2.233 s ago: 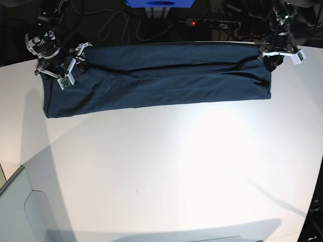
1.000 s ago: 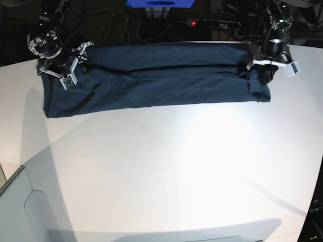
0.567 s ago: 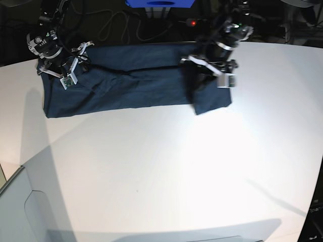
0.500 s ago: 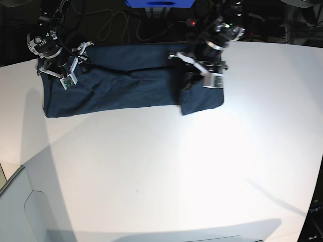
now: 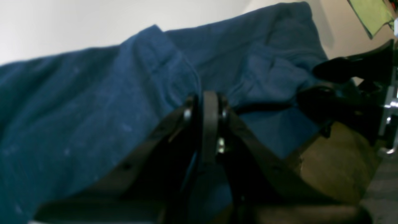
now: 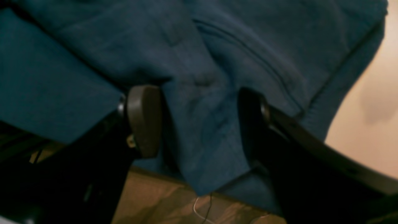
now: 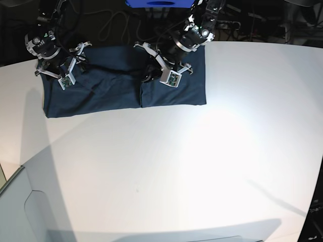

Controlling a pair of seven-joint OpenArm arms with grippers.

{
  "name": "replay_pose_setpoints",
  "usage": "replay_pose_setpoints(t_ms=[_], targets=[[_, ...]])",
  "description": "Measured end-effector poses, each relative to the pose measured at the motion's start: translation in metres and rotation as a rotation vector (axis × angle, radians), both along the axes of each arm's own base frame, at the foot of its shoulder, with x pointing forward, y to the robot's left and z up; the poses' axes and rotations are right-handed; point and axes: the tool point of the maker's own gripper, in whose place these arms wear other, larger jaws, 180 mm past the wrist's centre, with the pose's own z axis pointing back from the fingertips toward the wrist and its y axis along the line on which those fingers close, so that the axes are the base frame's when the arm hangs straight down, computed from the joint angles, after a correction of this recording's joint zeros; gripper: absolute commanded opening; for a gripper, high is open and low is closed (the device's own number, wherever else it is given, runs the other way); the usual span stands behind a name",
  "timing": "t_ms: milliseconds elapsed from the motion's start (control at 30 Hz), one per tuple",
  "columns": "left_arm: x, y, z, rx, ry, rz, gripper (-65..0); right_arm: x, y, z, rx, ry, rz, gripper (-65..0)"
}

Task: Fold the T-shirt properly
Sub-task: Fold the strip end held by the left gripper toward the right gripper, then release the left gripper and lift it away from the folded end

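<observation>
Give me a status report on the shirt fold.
Left gripper shut on T-shirt, end carried over the middle. Right gripper open, straddling cloth. Nothing in the way.

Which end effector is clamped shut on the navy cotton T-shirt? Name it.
The left end effector, mid-shirt in the base view, is pinched shut on a fold of the navy cotton T-shirt. The right end effector stands open, straddling cloth at the shirt's end.

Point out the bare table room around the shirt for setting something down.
Free: the table in front of the T-shirt, and the stretch right of its folded end. Crowded: the far edge, where the left gripper and right gripper sit on the cloth.
</observation>
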Motion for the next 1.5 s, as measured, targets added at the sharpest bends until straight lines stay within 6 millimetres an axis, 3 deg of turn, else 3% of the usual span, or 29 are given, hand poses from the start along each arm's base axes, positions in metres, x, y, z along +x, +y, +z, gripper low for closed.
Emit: replay_pose_setpoints(t_ms=[167, 400, 767, 967, 1133, 1333, 1400, 1500], targets=[[0.005, -0.021, 0.010, -0.024, -0.036, -0.056, -65.0, 0.000, 0.000, 0.000, 0.001, 0.000, 0.000, -28.7], [0.000, -0.037, -0.010, -0.008, 0.003, -0.119, -65.0, 0.000, -0.001, 0.000, -0.002, 0.000, 0.001, -28.7], [-0.004, -0.041, -0.014, -0.005, 0.020, -0.136, -64.4, 0.000, -0.001, 0.001, -0.003, -0.001, 0.001, -28.2], [-0.003, -0.042, -0.009, -0.020, 0.010, -0.130, -38.1, 0.006, -0.003, 0.003, -0.006, -0.014, -0.008, -28.1], [0.001, -0.040, 0.020, -0.050, -0.056, -0.120, -36.2, 0.011, -0.019, 0.029, -0.051, -0.085, -0.062, -28.0], [0.006, -0.028, 0.067, -0.087, -0.175, -0.098, -36.1, 0.017, -0.031, 0.051, -0.085, -0.153, -0.095, -27.9], [0.010, -0.013, 0.069, -0.063, -0.191, -0.077, -36.1, 0.014, -0.041, 0.053, -0.100, -0.153, -0.123, -28.1], [0.022, 0.025, 0.057, 0.002, -0.176, 0.022, -36.1, 0.015, -0.056, 0.057, -0.129, -0.159, -0.163, -28.0]])
